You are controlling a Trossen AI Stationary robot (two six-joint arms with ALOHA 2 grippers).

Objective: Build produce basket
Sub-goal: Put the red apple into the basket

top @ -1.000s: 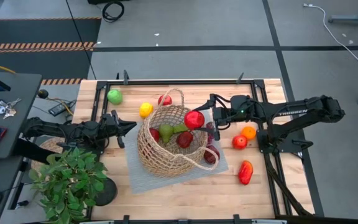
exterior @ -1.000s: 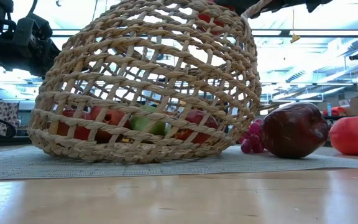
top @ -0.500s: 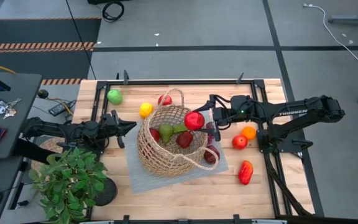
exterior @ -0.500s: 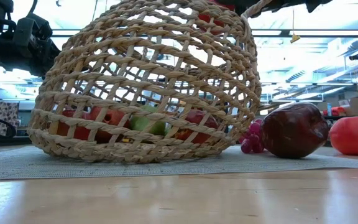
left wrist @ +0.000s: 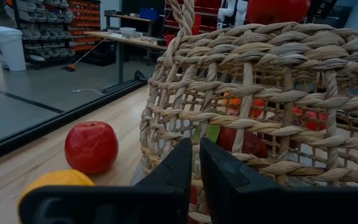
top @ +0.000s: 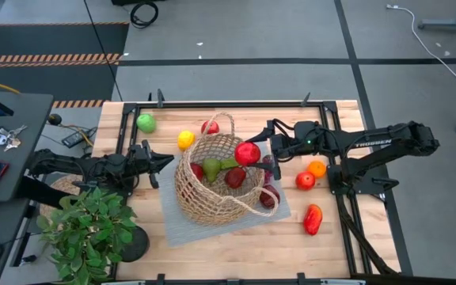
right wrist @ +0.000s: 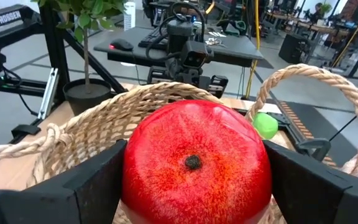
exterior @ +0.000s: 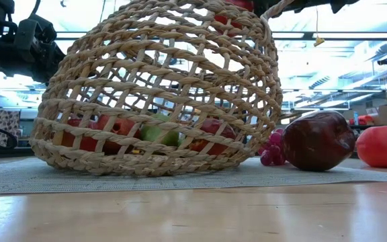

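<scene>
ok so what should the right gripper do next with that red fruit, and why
Probably open and drop it. The right gripper holds the red fruit between its fingers over the basket rim, with other produce already inside, so releasing should land it in.

The whole table [top: 236, 237] is seen from straight above in the high view, from well overhead, with both arms and floor beyond the far and right edges. The low view is set at table-top height, very near the basket [exterior: 160, 94], and faces level across the table into the room behind. The left wrist view is aimed past the closed left gripper [left wrist: 196, 163] at the basket's wall, close up. The right wrist view is directed from just above the basket's rim, over a red fruit [right wrist: 196, 163] clasped in the right gripper [right wrist: 196, 186], towards the left arm. The basket is shared by all four views.
</scene>
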